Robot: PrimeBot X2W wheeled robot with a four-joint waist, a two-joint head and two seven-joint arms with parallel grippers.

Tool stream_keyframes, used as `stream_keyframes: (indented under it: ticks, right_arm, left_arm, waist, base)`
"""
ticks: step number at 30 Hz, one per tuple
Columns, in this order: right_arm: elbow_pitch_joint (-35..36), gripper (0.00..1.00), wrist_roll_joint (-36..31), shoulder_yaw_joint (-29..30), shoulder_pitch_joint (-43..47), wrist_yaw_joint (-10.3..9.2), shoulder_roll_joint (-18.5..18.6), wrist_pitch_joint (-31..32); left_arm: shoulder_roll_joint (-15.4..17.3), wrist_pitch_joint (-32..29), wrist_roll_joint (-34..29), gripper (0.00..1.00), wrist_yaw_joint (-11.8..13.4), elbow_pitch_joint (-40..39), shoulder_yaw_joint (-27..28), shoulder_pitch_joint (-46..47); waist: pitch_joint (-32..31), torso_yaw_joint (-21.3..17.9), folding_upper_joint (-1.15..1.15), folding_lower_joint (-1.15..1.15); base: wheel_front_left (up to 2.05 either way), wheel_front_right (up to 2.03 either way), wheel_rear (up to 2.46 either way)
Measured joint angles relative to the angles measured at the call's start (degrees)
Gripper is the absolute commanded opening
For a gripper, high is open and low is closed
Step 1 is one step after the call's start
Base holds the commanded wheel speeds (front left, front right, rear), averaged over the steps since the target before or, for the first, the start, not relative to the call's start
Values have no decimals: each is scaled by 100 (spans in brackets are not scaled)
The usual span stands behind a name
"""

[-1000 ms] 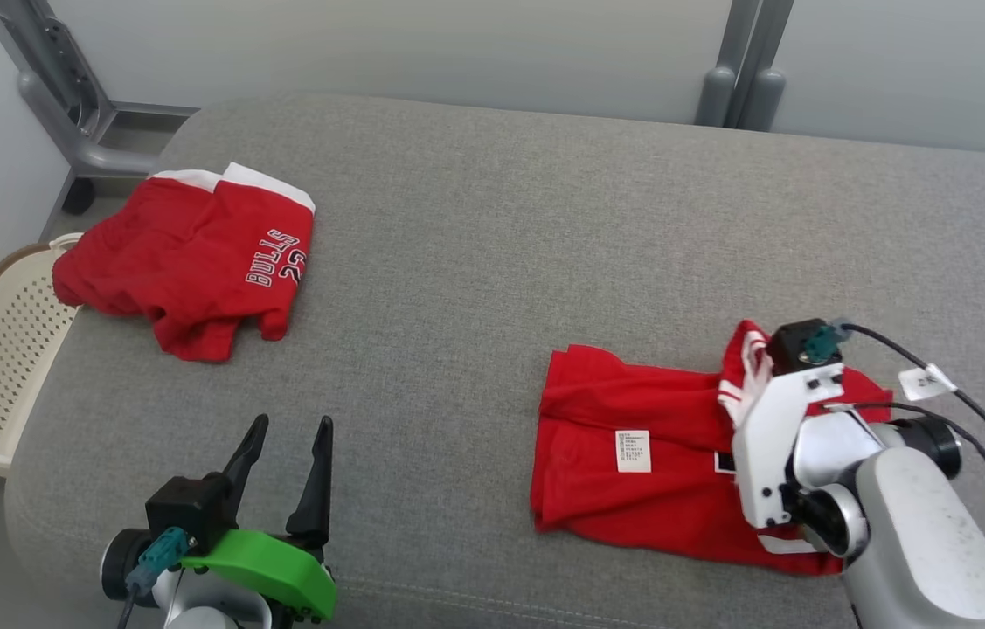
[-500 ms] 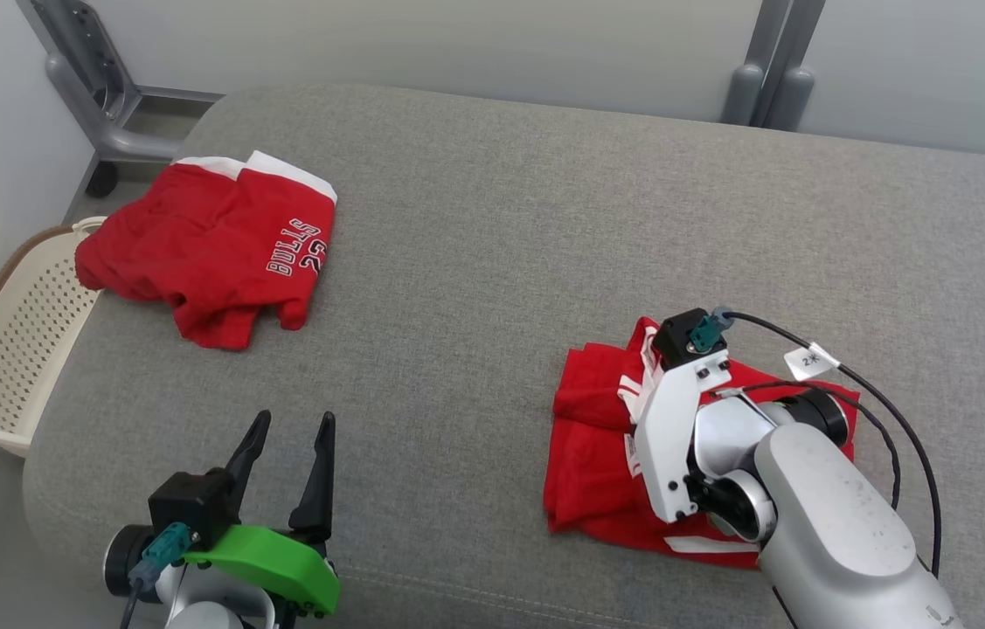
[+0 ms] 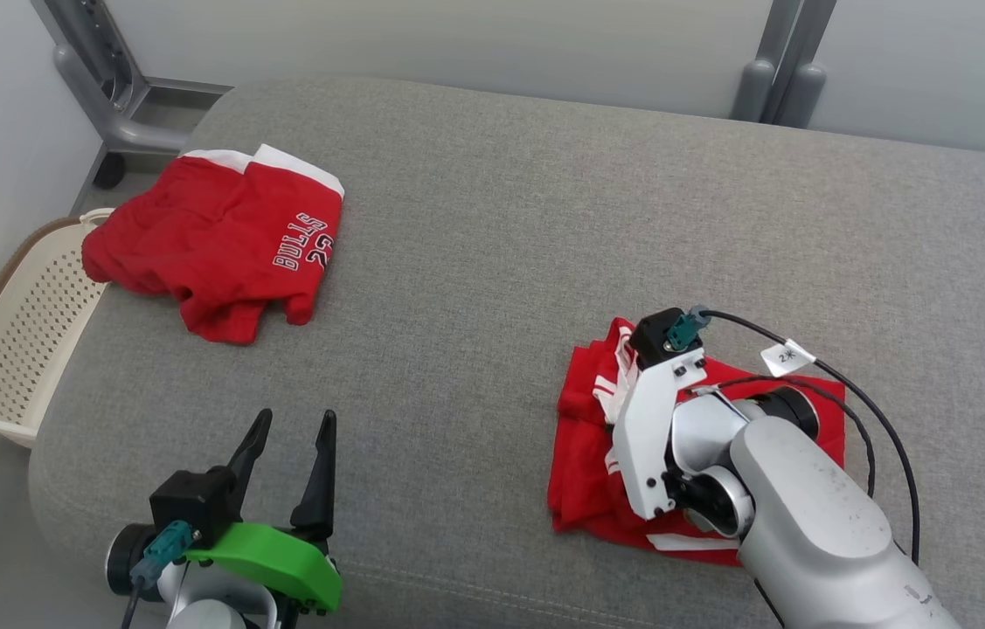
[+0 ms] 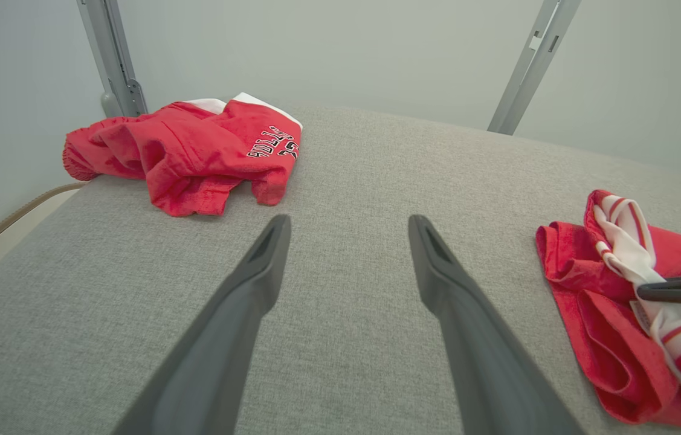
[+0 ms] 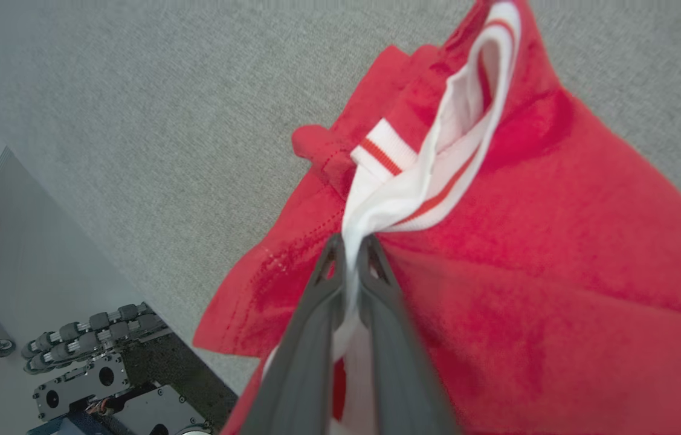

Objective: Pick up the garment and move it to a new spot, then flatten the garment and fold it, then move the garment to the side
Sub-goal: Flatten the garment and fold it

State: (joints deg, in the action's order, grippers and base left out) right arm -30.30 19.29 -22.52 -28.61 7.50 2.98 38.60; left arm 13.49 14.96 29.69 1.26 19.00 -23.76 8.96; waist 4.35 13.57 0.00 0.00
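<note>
The garment (image 3: pixel 581 454), red shorts with a white striped waistband, lies bunched on the grey cushion (image 3: pixel 492 218) at the near right. My right gripper (image 5: pixel 350 243) is shut on the white waistband (image 5: pixel 431 181), which is pulled up and across the red cloth. In the head view the pale right wrist (image 3: pixel 658 419) hangs over the garment and hides the fingers. The left wrist view shows the garment (image 4: pixel 588 302) at the right edge, with a dark right finger (image 4: pixel 678 289) on it. My left gripper (image 3: pixel 291 428) (image 4: pixel 346 226) stands open over bare cushion at the near left.
A second pair of red shorts (image 3: pixel 221 245) (image 4: pixel 195 151) printed BULLS 23 lies crumpled at the cushion's far left corner. A cream perforated basket (image 3: pixel 11 341) stands on the floor beside that corner. Grey metal posts (image 3: pixel 99 79) (image 3: pixel 780 70) rise behind the cushion.
The head camera has shifted a little. My right gripper has carried the waistband leftwards over the garment, so the cloth is doubled and narrower and its white label is covered. The left gripper has stayed put.
</note>
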Motion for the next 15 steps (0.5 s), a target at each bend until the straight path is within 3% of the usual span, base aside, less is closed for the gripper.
stream_keyframes:
  ticks: [1,7,15]
  right_arm:
    - [-10,98,51,-4,-10,0,-4,-47]
    - [226,100,813,-114,-134,0,-14,-426]
    - [541,100,731,216,-246,0,29,-836]
  left_arm:
    - [-2,0,0,100,0,2,3,3]
    - [-3,3,0,100,-8,32,31,25]
    - [4,7,0,100,-7,54,38,15]
  waist:
    - [1,0,0,0]
    - [-20,-34,0,0]
    - [-147,-99,0,0]
  base:
    - [0,0,0]
    - [0,0,0]
    - [0,0,0]
